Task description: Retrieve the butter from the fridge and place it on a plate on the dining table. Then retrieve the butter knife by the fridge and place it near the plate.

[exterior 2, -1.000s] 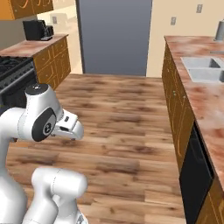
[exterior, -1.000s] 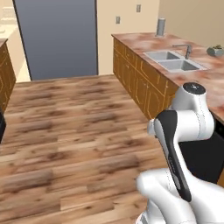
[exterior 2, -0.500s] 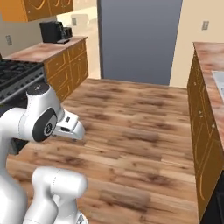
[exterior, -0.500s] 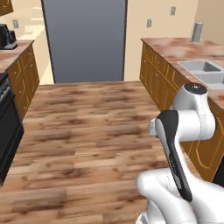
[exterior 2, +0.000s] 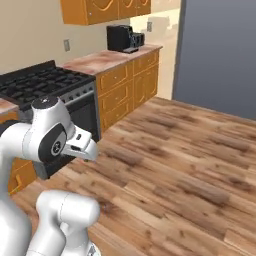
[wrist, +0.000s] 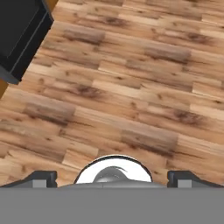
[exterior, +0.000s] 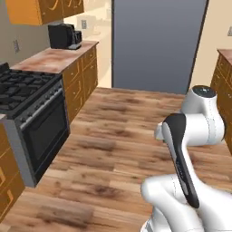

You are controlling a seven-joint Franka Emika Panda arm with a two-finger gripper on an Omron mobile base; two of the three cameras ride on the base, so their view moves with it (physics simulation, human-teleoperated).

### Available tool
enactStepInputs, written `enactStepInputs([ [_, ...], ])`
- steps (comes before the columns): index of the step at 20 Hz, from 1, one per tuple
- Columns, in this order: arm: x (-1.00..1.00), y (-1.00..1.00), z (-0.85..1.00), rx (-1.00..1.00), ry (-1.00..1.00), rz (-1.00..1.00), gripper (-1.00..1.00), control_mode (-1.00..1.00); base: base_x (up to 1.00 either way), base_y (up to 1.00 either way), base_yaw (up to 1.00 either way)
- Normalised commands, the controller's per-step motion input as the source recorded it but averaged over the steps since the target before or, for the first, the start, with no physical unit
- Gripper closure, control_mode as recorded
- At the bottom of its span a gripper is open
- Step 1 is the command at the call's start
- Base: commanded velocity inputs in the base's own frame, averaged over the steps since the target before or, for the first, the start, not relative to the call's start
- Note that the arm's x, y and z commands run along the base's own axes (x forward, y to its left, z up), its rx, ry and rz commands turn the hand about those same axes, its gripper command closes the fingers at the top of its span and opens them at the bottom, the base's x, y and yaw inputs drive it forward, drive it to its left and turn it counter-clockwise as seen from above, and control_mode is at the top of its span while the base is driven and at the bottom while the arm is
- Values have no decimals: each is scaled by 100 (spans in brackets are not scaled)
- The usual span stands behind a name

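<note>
While spread wide, pincer [wrist: 112, 178] empty, above floor [wrist: 131, 87]

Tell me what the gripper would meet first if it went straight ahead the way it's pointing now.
Probably the wood floor. The open gripper looks down at bare planks, and the black oven front sits off to one side of that line.

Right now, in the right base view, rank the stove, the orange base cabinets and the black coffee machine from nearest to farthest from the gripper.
1. stove, just beside the gripper.
2. orange base cabinets, beyond the stove.
3. black coffee machine, at the counter's far end.
</note>
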Motion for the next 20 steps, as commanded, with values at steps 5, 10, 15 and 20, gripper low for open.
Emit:
enactStepInputs([
  [5,0,0,0,0,0,0,-100,100,69,-11,73],
  [10,0,0,0,0,0,0,-100,100,77,-15,73],
  [15,0,0,0,0,0,0,-100,100,87,-23,68],
  [20,0,0,0,0,0,0,-100,100,33,12,43],
])
